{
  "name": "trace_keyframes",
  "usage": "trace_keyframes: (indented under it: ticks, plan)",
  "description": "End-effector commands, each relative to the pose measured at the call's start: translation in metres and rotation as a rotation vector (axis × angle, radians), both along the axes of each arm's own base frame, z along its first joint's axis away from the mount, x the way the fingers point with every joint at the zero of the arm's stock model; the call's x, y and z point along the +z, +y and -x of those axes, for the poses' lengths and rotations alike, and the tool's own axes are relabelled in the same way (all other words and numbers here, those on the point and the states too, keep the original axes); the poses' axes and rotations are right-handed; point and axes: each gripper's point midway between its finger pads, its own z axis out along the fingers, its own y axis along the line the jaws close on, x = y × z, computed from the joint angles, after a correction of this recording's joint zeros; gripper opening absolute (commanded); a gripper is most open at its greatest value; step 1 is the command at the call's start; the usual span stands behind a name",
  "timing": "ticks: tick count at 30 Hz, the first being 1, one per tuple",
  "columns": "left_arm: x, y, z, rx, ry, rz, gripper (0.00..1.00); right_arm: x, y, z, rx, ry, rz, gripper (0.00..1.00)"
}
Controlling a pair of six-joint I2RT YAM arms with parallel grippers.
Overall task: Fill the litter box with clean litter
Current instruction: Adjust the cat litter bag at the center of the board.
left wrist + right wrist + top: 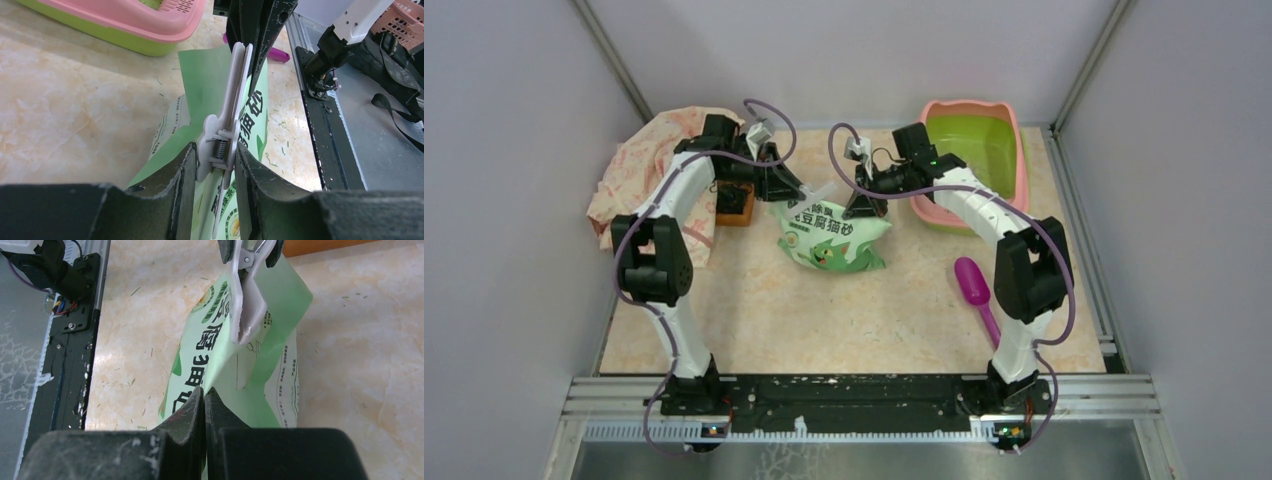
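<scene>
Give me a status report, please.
Left pincer on clip; right pincer shut on bag. Box empty. Clip seals bag.

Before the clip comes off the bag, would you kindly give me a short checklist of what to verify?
1. Left jaws sit on the white plastic spring clip, one on each side of its handle end: ok.
2. Right jaws shut on the edge of the light green printed bag: ok.
3. Bag mouth open: not ok, the clip clamps it.
4. Room in the pink-rimmed lime-green plastic litter box, whose basin looks bare: ok.
5. Purple plastic scoop lies on the table apart from the bag: ok.
6. Amount of litter inside the bag: cannot tell.
</scene>
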Motion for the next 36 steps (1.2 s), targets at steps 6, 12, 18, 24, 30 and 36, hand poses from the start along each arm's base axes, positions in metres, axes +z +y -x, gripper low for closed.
trace_keyframes:
  ticks: [6, 12, 18, 24, 30, 36]
  plan:
    - [0.015, -0.004, 0.005, -0.042, -0.028, 0.047, 0.17, 0.015, 0.001, 0.0, 0.019, -0.038, -0.044, 0.0]
    - [0.014, -0.006, 0.009, -0.054, -0.011, 0.033, 0.09, 0.019, 0.0, 0.001, 0.017, -0.044, -0.048, 0.0]
    - [0.003, -0.011, 0.014, -0.056, 0.006, -0.017, 0.08, 0.021, -0.002, 0.004, 0.012, -0.06, -0.048, 0.0]
    - [-0.003, -0.011, 0.018, -0.031, -0.005, -0.073, 0.06, 0.02, -0.004, 0.006, 0.003, -0.05, -0.04, 0.0]
    - [-0.014, -0.002, 0.013, 0.037, -0.05, -0.17, 0.03, 0.023, -0.001, -0.002, 0.025, -0.029, -0.018, 0.0]
    - [-0.019, 0.005, 0.01, 0.079, -0.074, -0.246, 0.03, 0.029, -0.007, -0.007, 0.018, -0.035, -0.041, 0.0]
